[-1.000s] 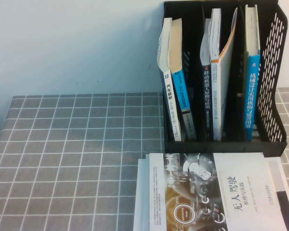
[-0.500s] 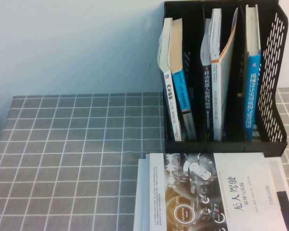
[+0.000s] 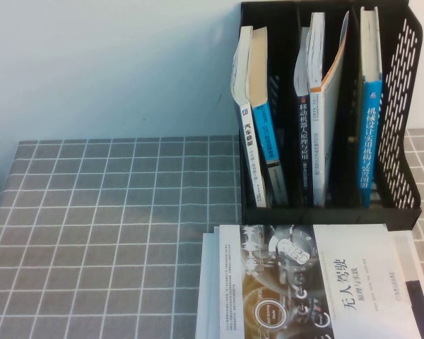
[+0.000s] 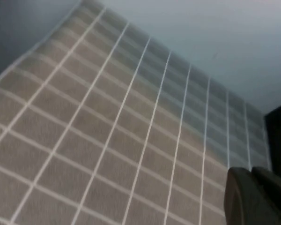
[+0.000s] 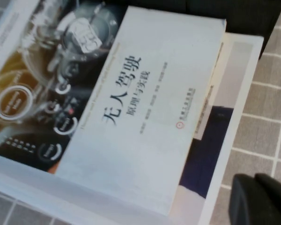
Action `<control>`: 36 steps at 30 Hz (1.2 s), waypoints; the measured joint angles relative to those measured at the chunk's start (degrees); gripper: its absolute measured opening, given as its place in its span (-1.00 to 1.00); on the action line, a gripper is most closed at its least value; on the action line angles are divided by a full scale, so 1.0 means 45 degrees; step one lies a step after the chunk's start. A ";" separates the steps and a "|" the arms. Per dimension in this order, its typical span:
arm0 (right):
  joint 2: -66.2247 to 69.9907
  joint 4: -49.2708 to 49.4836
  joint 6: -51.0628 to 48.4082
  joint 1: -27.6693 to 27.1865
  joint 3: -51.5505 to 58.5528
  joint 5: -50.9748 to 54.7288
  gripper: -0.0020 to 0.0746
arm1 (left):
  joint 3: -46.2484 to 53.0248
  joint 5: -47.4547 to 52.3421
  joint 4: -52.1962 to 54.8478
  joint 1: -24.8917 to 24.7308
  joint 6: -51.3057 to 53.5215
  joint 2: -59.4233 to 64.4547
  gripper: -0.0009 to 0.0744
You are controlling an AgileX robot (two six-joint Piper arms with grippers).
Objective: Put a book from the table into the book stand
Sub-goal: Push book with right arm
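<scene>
Plainly, nothing is gripped yet: the book (image 3: 318,282) lies flat on the bench (image 3: 113,212) at about five o'clock in the high view, on top of a small pile, just in front of the book stand (image 3: 403,106), which rises at one o'clock.

Only a dark tip of the left arm shows in the high view, at the left edge. The right pincer (image 5: 262,199) appears in its own wrist view only as a dark tip above the bench, close to the pile's corner and the book under it with a dark blue patch (image 5: 208,150); whether it is open or closed I cannot tell, but it has hold of nothing. The left pincer (image 4: 255,197) hovers over bare grid cloth well away from the pile, its opening likewise not discernible, and it too is empty.

The likely trouble is the pile itself. The top cover is thin and wide, so a grasp at the edge could catch two volumes at once, or drag the stack sideways (the covers look smooth). All three slots already hold leaning books (image 3: 318,106), so the large book may snag on a tilted spine and tip the neighbours. A one-sided grip could also let it sag.
</scene>
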 joint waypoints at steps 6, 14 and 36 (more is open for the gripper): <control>0.3649 0.0909 -0.1353 0.0000 -0.0246 -0.2102 -0.96 | -0.1381 0.1945 -0.0982 -0.0420 0.2161 0.3090 -0.98; 0.7928 0.5910 -0.5831 0.0000 -0.0659 -0.3203 -0.96 | -0.2109 0.2668 -0.6004 -0.1551 0.6520 0.6282 -0.98; 1.0368 0.9057 -0.7242 0.2742 -0.0901 -0.5139 -0.96 | -0.2341 0.6173 -1.5358 -0.2036 1.4930 1.0878 0.03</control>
